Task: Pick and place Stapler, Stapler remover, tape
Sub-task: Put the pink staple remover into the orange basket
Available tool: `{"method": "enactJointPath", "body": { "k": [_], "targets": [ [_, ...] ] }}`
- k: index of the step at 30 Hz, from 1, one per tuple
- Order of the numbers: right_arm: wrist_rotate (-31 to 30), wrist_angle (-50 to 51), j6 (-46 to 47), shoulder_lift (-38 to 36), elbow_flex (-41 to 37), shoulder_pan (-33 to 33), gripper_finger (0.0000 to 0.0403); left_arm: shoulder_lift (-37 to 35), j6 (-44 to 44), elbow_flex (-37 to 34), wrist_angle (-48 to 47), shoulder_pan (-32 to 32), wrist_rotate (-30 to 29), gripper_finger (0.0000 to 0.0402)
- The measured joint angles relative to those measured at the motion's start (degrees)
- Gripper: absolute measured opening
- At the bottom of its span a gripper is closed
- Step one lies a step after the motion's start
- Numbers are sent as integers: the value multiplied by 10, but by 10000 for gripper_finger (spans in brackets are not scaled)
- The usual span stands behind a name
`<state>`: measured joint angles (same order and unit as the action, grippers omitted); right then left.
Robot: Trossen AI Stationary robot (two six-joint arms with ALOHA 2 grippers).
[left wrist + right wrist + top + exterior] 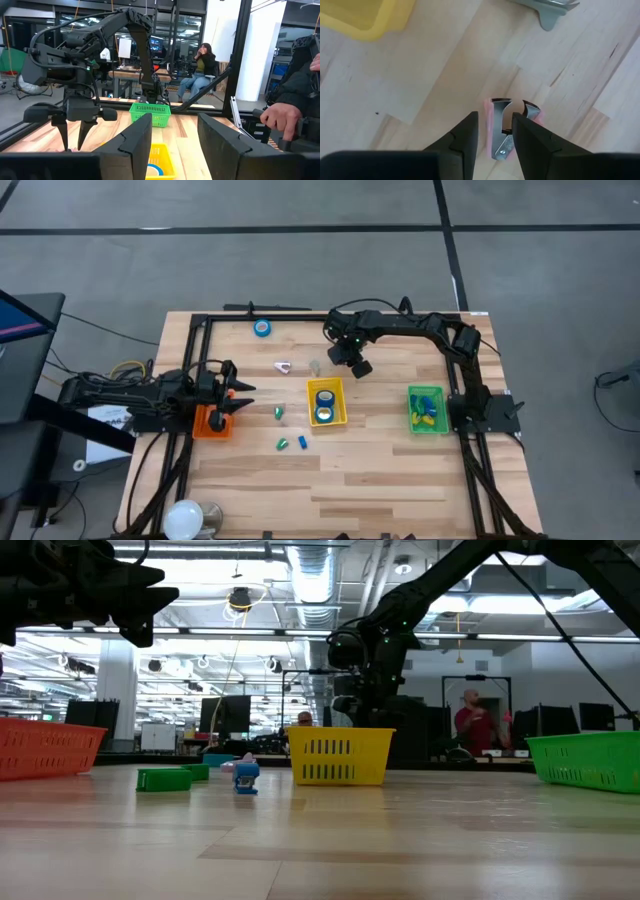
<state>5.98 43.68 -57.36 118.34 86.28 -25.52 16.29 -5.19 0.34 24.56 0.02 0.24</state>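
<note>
My right gripper (pixel 352 366) (pixel 495 131) points down at the table's middle, behind the yellow basket (pixel 311 405), and is part open over a pink staple remover (pixel 501 125) with metal claws. A second pink remover (pixel 284 366) and a grey one (pixel 316 366) (pixel 547 10) lie on the wood to its left. One blue tape roll (pixel 262 328) lies flat near the far edge, and others (pixel 325 398) sit in the yellow basket. My left gripper (pixel 236 396) (pixel 175 145) waits open over the orange basket (pixel 205 425). My right gripper has the pink staple remover below its two fingers (pixel 465 135), coming from above and pointing down. One metal arm (pixel 500 120) shows in the gap, and the other claw (pixel 530 107) is partly behind a finger. The remover is still on the table.
A green basket (pixel 410 420) with small pieces stands at the table's right. Small green and blue blocks (pixel 283 443) (pixel 165 779) lie near the yellow basket. A white bulb (pixel 185 518) sits at the near left corner. People (pixel 202 60) are in the room beyond.
</note>
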Motion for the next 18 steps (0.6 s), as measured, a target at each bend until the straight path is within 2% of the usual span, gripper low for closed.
{"method": "enactJointPath", "body": {
  "k": [18],
  "targets": [
    [-5,11,4,0,0,3,111,0,0,0,0,0,0,150]
  ]
}}
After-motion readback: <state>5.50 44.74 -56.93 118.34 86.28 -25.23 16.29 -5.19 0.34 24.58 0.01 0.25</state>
